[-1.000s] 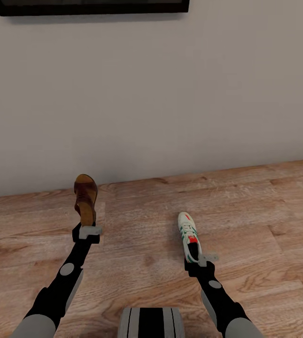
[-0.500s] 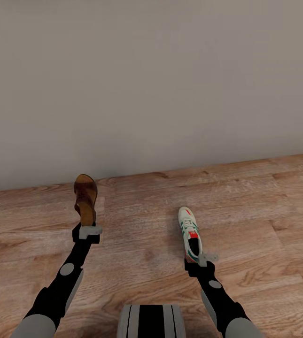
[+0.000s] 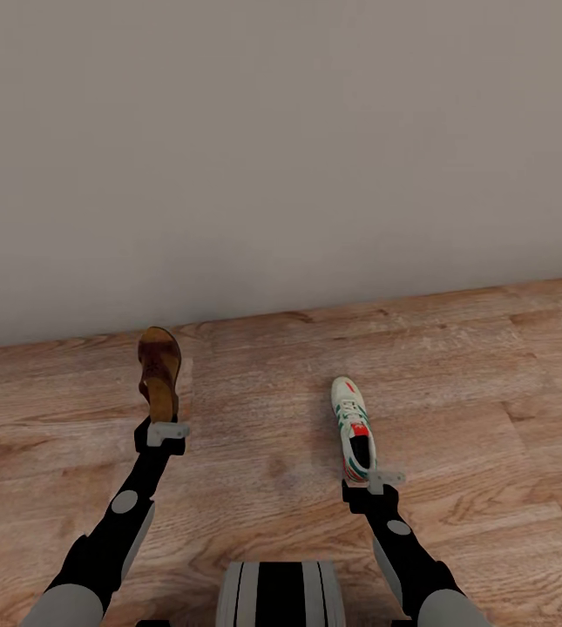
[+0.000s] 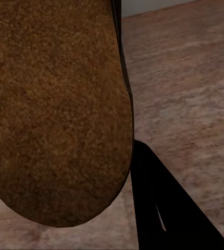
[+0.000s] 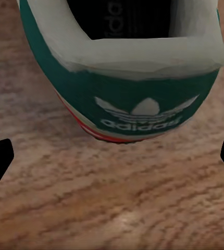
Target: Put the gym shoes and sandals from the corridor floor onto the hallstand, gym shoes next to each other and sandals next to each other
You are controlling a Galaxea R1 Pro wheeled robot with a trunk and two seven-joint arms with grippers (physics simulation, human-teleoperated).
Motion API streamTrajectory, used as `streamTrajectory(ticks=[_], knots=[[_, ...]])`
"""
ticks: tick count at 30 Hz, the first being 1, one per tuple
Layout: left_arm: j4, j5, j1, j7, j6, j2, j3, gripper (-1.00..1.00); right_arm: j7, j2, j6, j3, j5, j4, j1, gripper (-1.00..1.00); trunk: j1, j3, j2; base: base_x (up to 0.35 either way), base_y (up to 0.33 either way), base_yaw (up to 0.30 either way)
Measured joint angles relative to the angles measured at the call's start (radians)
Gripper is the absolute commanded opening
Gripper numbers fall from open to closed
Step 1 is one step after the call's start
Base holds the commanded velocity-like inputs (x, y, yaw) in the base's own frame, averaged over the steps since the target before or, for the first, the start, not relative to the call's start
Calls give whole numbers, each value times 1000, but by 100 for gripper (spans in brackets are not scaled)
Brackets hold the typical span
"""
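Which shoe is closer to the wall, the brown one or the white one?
The brown sandal, held out by the left gripper. Its toe nearly reaches the wall's foot, while the white gym shoe at the right gripper sits farther back on the floor.

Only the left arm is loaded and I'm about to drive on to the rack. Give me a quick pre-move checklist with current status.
1. Sandal held by left gripper: ok, it sticks up from the gripper by its heel.
2. Gym shoe held by right gripper: not ok, the fingers are wide open and its heel is beyond them.
3. Both shoes off the corridor floor: not ok, the gym shoe is still on it.
4. Hallstand ahead: not ok, a bare wall faces the robot.
5. Second sandal and second gym shoe located: cannot tell.
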Motion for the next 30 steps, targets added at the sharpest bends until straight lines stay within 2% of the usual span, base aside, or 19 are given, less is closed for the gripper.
streamTrajectory(ticks=[10,30], knots=[[10,1,1,0,-3,0,0,-100,0,0,0,0,0,0,0,100,0,0,0,3,0,0],[19,3,1,0,-3,0,0,-100,0,-1,-1,-1,1,0,0,100,0,0,0,68,0,0]])
